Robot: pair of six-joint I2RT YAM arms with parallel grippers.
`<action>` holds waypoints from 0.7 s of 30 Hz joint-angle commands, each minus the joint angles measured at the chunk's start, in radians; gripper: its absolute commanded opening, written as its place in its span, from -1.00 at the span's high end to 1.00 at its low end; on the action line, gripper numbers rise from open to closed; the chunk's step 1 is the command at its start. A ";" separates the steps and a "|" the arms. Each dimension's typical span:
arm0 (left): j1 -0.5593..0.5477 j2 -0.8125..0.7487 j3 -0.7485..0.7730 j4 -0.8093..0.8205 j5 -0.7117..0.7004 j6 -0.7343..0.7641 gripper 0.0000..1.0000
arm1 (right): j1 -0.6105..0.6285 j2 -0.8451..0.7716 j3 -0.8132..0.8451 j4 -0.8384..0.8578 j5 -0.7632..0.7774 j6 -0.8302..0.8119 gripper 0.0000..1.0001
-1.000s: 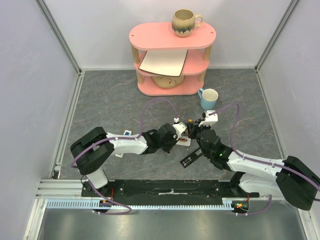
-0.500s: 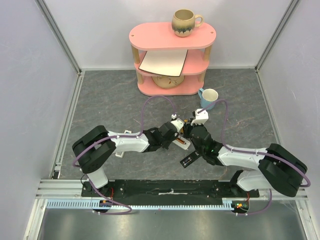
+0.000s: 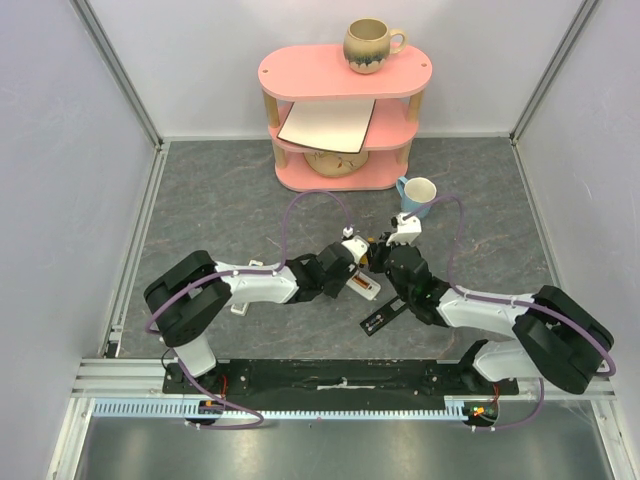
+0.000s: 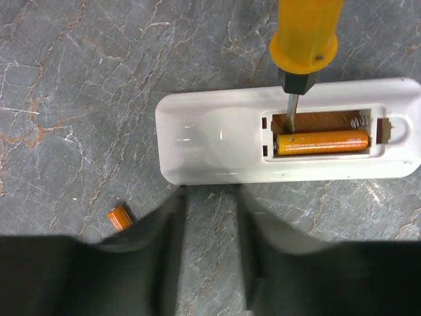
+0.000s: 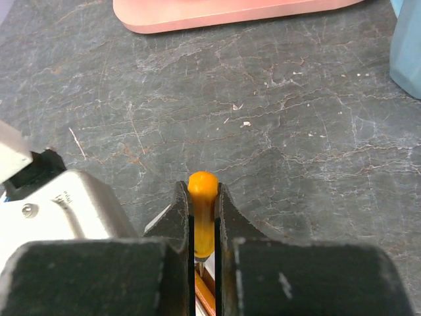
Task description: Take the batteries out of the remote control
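Observation:
The white remote control (image 4: 217, 145) lies face down on the grey floor with its compartment uncovered. One orange battery (image 4: 322, 142) sits in the near slot; the far slot shows only a spring. A second orange battery (image 4: 118, 217) lies loose on the floor, partly hidden behind my left finger. My right gripper (image 5: 203, 197) is shut on the orange-handled screwdriver (image 5: 202, 214), whose tip (image 4: 291, 113) stands in the empty slot. My left gripper (image 4: 210, 217) hovers just short of the remote's near edge, open, with only floor between its fingers. In the top view both grippers meet over the remote (image 3: 366, 286).
A black remote-like device (image 3: 383, 318) lies on the floor near the right arm. A blue mug (image 3: 418, 196) stands just beyond the grippers. The pink shelf (image 3: 345, 120) with a plate, a bowl and a brown mug (image 3: 370, 45) stands at the back.
My right gripper has come down a little with the screwdriver, over the remote. My left gripper's jaws have parted from shut.

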 commanded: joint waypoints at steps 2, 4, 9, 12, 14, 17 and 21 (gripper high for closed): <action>0.018 0.010 0.012 -0.020 0.052 -0.026 -0.16 | -0.076 -0.010 -0.038 0.001 -0.195 0.090 1.00; 0.026 0.005 0.006 -0.012 0.078 -0.025 -0.35 | -0.116 -0.007 -0.047 0.000 -0.265 0.105 1.00; 0.038 -0.001 -0.003 -0.001 0.131 -0.025 -0.41 | -0.156 0.003 -0.031 -0.080 -0.310 0.090 1.00; 0.041 0.002 -0.001 0.002 0.160 -0.025 -0.40 | -0.156 -0.009 -0.020 -0.129 -0.285 0.067 1.00; 0.044 0.004 0.000 0.005 0.175 -0.022 -0.40 | -0.156 -0.018 -0.008 -0.166 -0.278 0.050 1.00; 0.049 0.007 0.000 0.005 0.192 -0.025 -0.40 | -0.155 -0.046 0.012 -0.220 -0.270 0.018 1.00; 0.061 0.007 0.002 0.008 0.218 -0.032 -0.43 | -0.135 -0.070 0.017 -0.252 -0.241 -0.016 1.00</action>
